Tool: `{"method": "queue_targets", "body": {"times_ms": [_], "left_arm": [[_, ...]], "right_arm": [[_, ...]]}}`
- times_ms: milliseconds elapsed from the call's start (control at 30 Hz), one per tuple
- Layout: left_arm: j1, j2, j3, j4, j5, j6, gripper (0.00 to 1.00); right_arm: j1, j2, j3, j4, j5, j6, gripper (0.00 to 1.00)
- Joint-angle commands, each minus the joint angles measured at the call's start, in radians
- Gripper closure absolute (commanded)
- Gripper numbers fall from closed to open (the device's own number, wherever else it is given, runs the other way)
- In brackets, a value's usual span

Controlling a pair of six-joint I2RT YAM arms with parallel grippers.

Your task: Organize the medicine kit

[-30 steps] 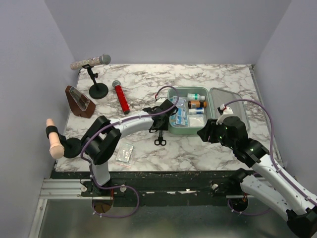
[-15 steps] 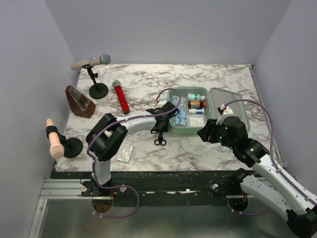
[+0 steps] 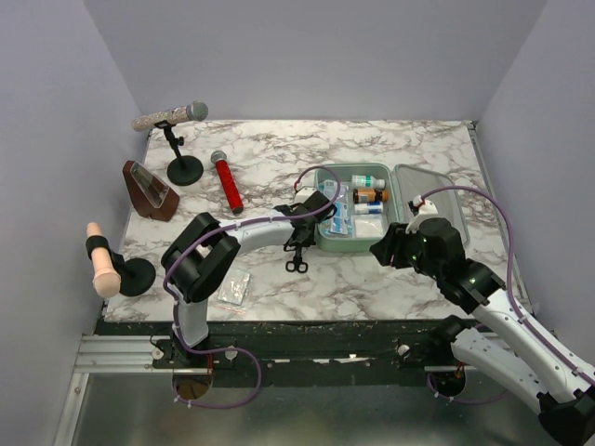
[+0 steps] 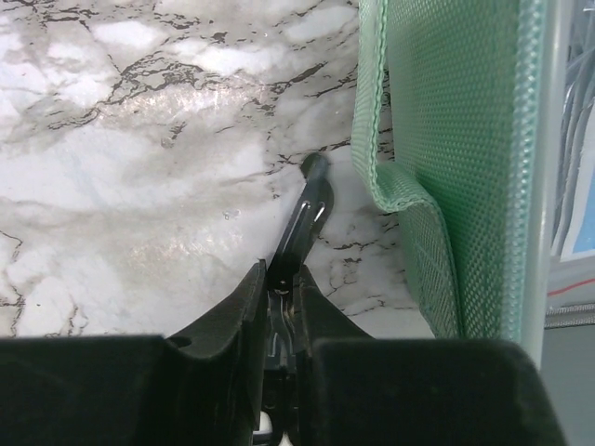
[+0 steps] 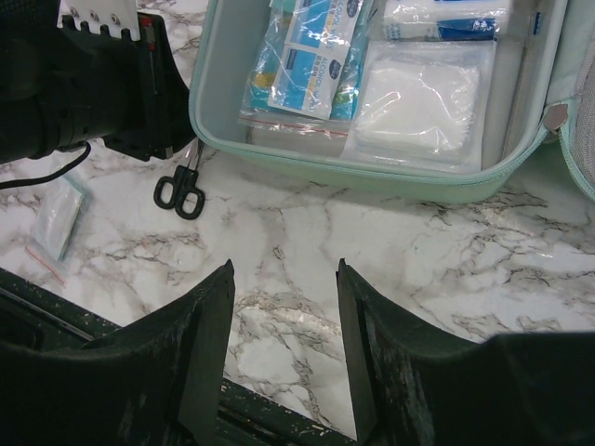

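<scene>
Left of medicine kit [image 3: 350, 245] — scissors [image 3: 297, 265].

We count one green case [image 3: 358, 244], three small bottles [image 3: 368, 181] [image 3: 370, 195] lying in it, one pair of scissors [image 3: 297, 264], one small clear bag [image 3: 234, 286], two microphones [image 3: 167, 117] [image 3: 230, 189], one brown wedge-shaped block [image 3: 149, 190] and one peach-coloured handle [image 3: 100, 259] on a black stand.

My left pincer [image 3: 299, 240] sat over the blades of the black scissors [image 3: 297, 265], just beside the left wall of the open medicine kit [image 3: 353, 245] (bottles [image 3: 369, 182] and packets [image 3: 339, 219] lay inside). My right pincer [image 3: 381, 251] stood at the kit's near edge.
</scene>
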Motion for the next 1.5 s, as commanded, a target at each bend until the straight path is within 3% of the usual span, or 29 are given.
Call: {"method": "queue_targets", "body": {"times_ms": [0,333,867,1267,1467], "left_arm": [[0.004,0.003,-0.038,-0.025,-0.016,0.009,0.84],[0.002,-0.057,-0.005,-0.062,-0.029,0.015,0.92],[0.002,-0.147,0.042,-0.134,-0.052,0.018,0.92],[0.002,-0.243,0.234,-0.263,-0.091,0.052,0.92],[0.001,-0.188,0.398,-0.275,-0.045,0.046,0.92]], "right_arm": [[0.004,-0.001,-0.007,-0.012,0.012,0.002,0.43],[0.004,-0.004,-0.004,-0.012,0.014,0.002,0.43],[0.004,-0.009,-0.001,-0.01,0.014,-0.001,0.43],[0.004,-0.026,0.009,-0.009,0.008,0.0,0.43],[0.004,-0.039,0.007,-0.009,0.006,0.003,0.43]]}}
